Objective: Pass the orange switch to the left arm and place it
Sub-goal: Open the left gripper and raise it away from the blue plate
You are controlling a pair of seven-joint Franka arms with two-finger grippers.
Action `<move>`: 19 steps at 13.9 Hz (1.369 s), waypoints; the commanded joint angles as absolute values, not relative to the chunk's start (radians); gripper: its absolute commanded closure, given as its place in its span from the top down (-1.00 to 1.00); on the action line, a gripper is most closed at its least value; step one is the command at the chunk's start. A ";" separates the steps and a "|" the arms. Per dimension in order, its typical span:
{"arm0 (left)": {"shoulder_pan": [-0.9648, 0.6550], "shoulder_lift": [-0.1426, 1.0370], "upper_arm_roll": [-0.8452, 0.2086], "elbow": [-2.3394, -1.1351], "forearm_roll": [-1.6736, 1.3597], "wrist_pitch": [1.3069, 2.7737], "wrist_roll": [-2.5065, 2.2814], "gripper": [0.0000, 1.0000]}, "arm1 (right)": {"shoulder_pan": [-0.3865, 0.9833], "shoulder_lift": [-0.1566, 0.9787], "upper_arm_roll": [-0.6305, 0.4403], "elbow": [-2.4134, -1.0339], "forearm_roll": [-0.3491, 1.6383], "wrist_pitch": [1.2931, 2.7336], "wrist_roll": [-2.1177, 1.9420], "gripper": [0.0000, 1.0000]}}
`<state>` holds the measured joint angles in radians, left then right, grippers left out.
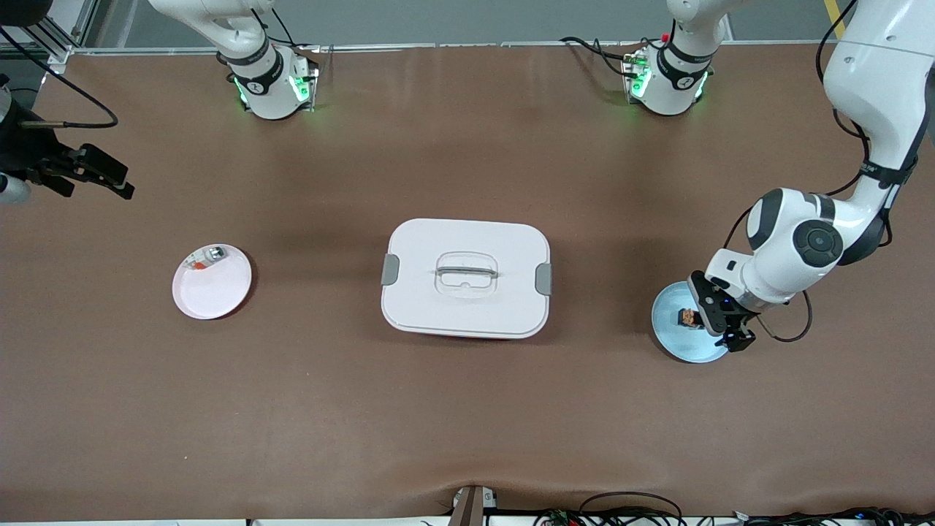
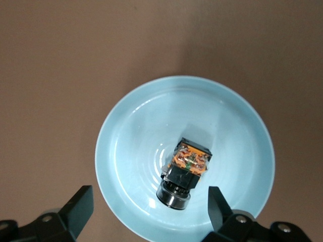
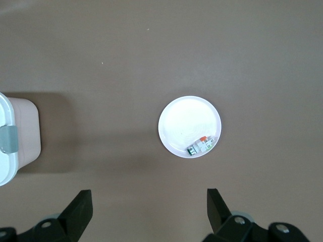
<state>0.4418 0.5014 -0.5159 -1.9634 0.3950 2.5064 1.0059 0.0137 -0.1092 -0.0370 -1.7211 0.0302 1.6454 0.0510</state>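
The left arm's black two-finger gripper (image 1: 719, 321) hangs low over the round pale-blue plate (image 1: 668, 332) at the left arm's end of the brown table (image 1: 467, 409), its jaws spread wide and holding nothing. In the left wrist view the two fingers (image 2: 81, 204) stand apart on either side of the orange switch (image 2: 184, 174), a small black oblong component with an orange, see-through block at one end and a round black collar at the other, and they do not touch it. The switch lies on its side in the blue plate's hollow. The large white rounded-rectangular box (image 1: 466, 277) with grey side latches and a recessed lid handle sits mid-table, well apart from both plates. The right arm's black gripper (image 1: 98, 172) waits, released and empty, raised at the right arm's end of the table. Near it lies a round pink plate (image 1: 212, 285) with a small silver-and-red item (image 1: 208, 257) at its rim.
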 commanded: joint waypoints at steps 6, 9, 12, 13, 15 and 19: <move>0.449 0.287 -0.653 -1.864 0.367 2.128 0.475 1.00 | 0.015 -0.112 -0.040 -1.707 0.012 1.638 0.043 1.00; 0.449 0.284 -0.672 -1.751 0.302 1.965 0.309 1.00 | 0.015 -0.112 -0.040 -1.707 0.012 1.632 0.043 1.00; 0.448 0.259 -0.698 -1.706 0.288 1.873 0.094 1.00 | 0.015 -0.109 -0.040 -1.703 0.012 1.631 0.043 1.00; 0.448 0.258 -0.713 -1.700 0.288 1.858 0.010 1.00 | 0.015 -0.107 -0.040 -1.700 0.012 1.631 0.043 1.00; 0.446 0.258 -0.738 -1.698 0.290 1.858 -0.143 1.00 | 0.014 -0.107 -0.040 -1.698 0.011 1.631 0.043 1.00; 0.449 0.256 -0.744 -1.652 0.290 1.832 -0.221 1.00 | 0.014 -0.107 -0.040 -1.697 0.012 1.631 0.043 1.00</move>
<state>0.4385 0.2678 -0.7415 -1.6882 0.3030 1.8741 -0.2080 0.0135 -0.1090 -0.0381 -1.7132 0.0268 1.6433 0.0503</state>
